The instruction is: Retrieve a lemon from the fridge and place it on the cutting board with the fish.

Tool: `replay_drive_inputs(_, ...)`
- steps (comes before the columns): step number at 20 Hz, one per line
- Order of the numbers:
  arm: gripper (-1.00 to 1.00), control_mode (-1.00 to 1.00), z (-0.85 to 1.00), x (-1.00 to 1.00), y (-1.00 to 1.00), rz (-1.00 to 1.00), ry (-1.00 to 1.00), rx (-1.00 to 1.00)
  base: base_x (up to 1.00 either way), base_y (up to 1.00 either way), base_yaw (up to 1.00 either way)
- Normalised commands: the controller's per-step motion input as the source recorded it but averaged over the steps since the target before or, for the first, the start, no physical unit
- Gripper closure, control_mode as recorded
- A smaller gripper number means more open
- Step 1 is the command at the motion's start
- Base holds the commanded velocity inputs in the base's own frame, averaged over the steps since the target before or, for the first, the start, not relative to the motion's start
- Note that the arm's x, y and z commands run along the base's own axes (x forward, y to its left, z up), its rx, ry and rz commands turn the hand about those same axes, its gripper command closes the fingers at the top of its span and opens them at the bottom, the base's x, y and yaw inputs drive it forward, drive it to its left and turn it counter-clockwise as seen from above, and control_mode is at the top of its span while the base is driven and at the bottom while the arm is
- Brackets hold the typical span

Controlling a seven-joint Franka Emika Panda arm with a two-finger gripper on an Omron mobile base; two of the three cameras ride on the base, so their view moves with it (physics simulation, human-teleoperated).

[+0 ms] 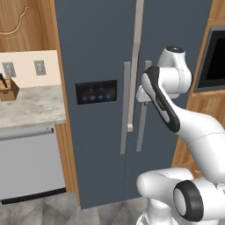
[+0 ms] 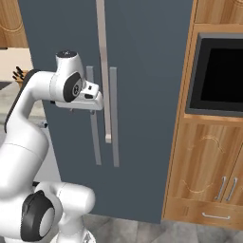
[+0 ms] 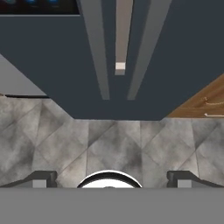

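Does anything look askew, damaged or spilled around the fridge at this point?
Nothing stands out. The fridge doors are shut and flush, its handles hang straight, and the floor below shows no spill. The gripper is open, close in front of the handles, holding nothing.
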Motion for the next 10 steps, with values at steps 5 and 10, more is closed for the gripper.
replay_drive_inputs(5, -1.00, 1.00, 0.00, 0.00, 0.00, 0.00, 0.00, 0.00, 0.01, -0.26, 0.01)
replay_drive_inputs(10, -1.00, 1.00, 0.00, 0.00, 0.00, 0.00, 0.00, 0.00, 0.00, -0.29, 0.01)
